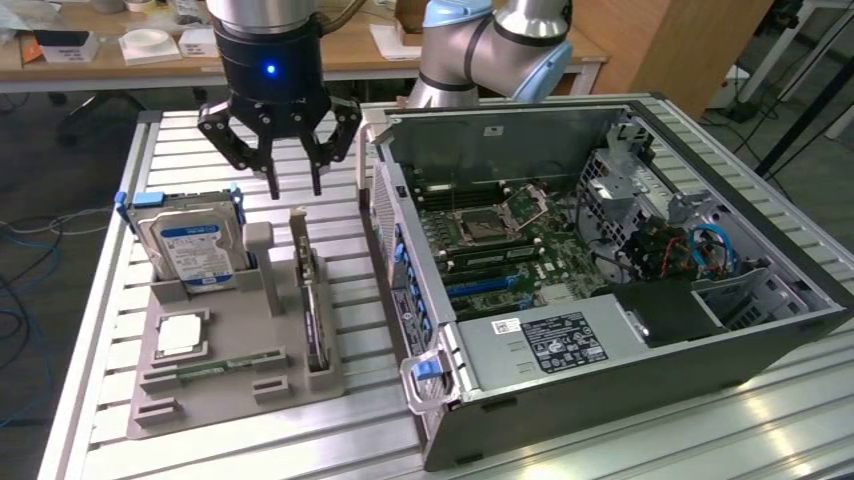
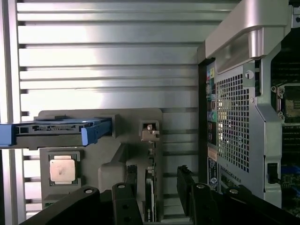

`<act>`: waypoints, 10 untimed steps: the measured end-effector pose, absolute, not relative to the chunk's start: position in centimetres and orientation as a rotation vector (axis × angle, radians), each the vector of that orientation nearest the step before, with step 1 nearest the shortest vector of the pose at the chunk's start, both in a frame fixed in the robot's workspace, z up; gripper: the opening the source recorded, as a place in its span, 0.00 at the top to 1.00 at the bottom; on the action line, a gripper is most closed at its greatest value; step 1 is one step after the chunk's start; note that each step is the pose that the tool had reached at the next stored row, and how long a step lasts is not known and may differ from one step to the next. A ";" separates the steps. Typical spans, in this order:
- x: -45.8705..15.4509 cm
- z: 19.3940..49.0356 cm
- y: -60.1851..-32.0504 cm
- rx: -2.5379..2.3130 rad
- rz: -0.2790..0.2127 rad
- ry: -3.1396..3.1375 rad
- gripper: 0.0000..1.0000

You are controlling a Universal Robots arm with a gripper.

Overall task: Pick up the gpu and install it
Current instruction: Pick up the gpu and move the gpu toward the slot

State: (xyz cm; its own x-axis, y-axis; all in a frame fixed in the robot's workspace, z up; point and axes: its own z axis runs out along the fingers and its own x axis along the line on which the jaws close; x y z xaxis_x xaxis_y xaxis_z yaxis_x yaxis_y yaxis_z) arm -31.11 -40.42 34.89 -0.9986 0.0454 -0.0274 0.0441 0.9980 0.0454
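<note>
End effector [image 1: 295, 186] hangs part open, empty, over the far end of the gpu [image 1: 310, 300]. In ext. view we put the card at 6 o'clock of it, untouched. We judge pick-up not begun, install all left.

Gray holder tray [image 1: 214, 406] on the bench [image 1: 100, 350] carries the gpu edge-on in its slot, hard drive [image 1: 198, 245] at 10 o'clock of the card, CPU chip [image 1: 180, 335] & memory stick [image 1: 220, 365] approx 8 o'clock.

Open PC case [image 1: 561, 420] at 3 o'clock holds the motherboard [image 1: 514, 240]; no card fitted, far as we can tell.
</note>
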 end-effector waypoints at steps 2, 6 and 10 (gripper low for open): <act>-31.1 34.7 -40.5 0.070 0.070 3.111 0.53; -31.1 34.3 -40.7 0.070 0.070 3.111 0.53; -31.1 33.8 -40.8 0.069 0.070 3.111 0.53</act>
